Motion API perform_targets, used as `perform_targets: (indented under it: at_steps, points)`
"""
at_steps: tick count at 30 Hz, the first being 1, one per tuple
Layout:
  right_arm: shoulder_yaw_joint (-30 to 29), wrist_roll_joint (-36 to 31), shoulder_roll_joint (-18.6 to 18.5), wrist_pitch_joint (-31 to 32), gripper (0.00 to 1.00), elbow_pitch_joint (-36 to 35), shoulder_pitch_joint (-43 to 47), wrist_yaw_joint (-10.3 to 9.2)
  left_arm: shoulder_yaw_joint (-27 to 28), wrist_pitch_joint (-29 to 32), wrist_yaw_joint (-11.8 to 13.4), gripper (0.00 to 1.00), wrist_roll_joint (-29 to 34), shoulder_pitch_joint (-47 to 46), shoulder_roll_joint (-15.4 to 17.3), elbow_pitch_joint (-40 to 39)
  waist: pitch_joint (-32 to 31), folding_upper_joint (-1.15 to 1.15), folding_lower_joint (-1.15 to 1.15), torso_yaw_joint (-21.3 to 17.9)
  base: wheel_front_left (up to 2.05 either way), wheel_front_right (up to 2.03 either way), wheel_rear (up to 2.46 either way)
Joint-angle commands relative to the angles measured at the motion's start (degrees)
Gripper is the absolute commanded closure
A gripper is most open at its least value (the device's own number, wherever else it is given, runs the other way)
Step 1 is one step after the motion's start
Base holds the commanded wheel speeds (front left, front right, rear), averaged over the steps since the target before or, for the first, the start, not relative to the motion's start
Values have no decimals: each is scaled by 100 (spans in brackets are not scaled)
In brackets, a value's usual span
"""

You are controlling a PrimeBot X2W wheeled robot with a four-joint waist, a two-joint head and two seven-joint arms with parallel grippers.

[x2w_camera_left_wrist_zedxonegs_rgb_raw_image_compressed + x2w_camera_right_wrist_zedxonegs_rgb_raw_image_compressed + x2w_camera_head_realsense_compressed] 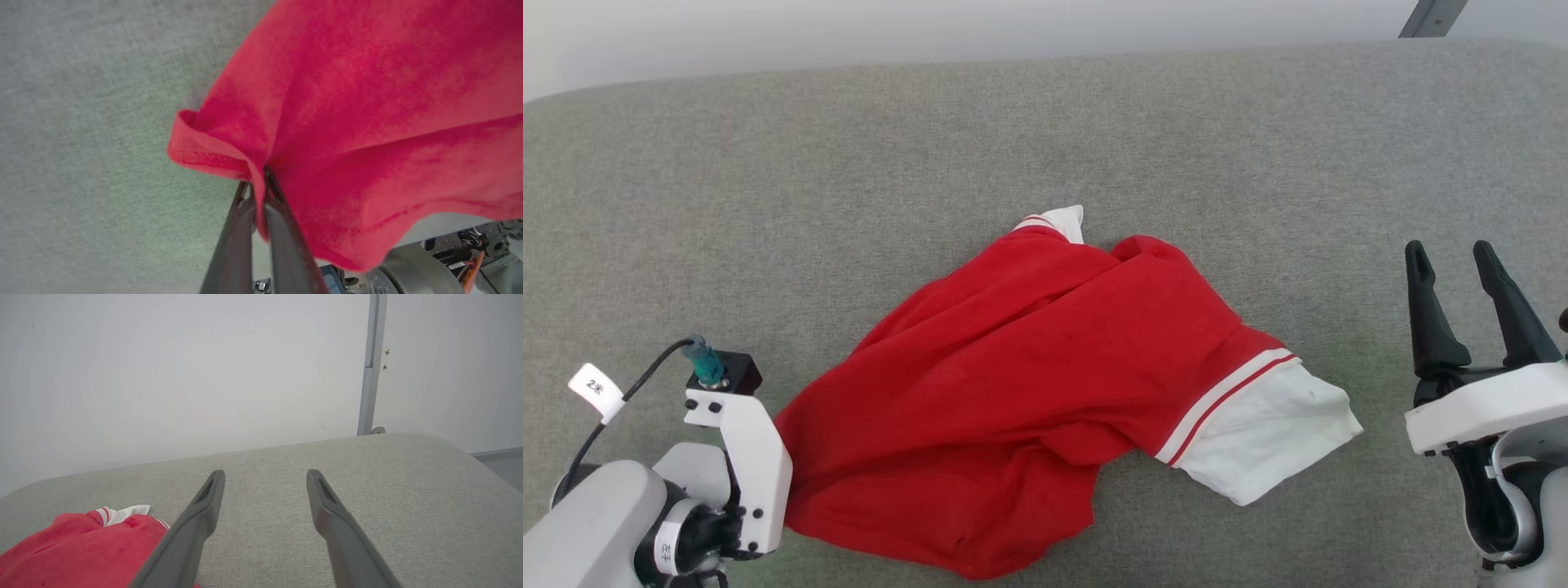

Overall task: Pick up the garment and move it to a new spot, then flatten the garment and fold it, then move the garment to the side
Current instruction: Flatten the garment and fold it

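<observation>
The garment (pixel 1029 384) is a red jersey lying crumpled on the grey padded surface, with one white sleeve end (pixel 1266 433) and stripe trim at its right and a second white tip at the top. My left gripper (pixel 263 173) is shut on the garment's (pixel 367 122) hemmed left edge; red fabric is pinched between its fingers (pixel 282 228). In the head view that wrist (pixel 739 457) sits against the garment's lower left. My right gripper (pixel 1454 257) stands open at the far right, apart from the cloth, nothing between its fingers (pixel 204 506). The garment (pixel 81 551) shows at lower left there.
The grey padded surface (pixel 768 204) stretches wide behind and beside the garment, with a rounded back edge against a pale wall (pixel 184 375). A grey vertical rail (pixel 369 363) runs up the wall at the back right.
</observation>
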Motion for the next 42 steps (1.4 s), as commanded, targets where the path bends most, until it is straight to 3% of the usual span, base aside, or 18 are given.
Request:
perform_targets:
  at_steps: [1, 2, 3, 10, 15, 23, 32, 37, 42]
  points:
    - [22, -18, 5, 14, 0, 25, 16, -2, 20, -69, 34, 84, 25, 72, -13, -122, -30, 0, 0, -19, 0, 0, 0]
    - [37, -21, 7, 17, 0, 34, 22, -2, 55, -124, 34, 57, 43, 43, 2, -201, -53, 0, 0, -33, 0, 0, 0]
    - [35, -19, 9, 16, 0, 36, 32, -2, 96, -124, 66, 0, 37, 0, 29, -270, -72, 0, 0, -47, 0, 0, 0]
    - [91, -51, 29, -23, 0, -27, 78, -2, 177, 251, 161, 0, 144, -466, 276, -829, -183, 0, 0, -191, 0, 0, 0]
    - [222, -84, 72, -108, 0, -103, 58, -2, 164, 515, -26, 0, 332, -1164, 314, -1174, -186, 0, 0, -415, 0, 0, 0]
    - [540, -25, 181, -269, 0, -6, -194, -2, -53, 591, -566, 0, 711, -2386, -121, -548, 70, 0, 0, -1087, 0, 0, 0]
    - [925, 56, 256, -621, 0, 310, -569, -2, -219, -223, -1326, 0, 1041, -3426, -852, 665, 491, 0, 0, -1755, 0, 0, 0]
    - [1010, 107, 276, -763, 0, 497, -685, -2, -456, -258, -1513, 0, 1165, -3730, -1156, 1378, 633, 0, 0, -1916, 0, 0, 0]
    - [1036, 152, 258, -839, 0, 655, -777, -2, -697, -73, -1530, 0, 1237, -3840, -1337, 2096, 763, 0, 0, -1970, 0, 0, 0]
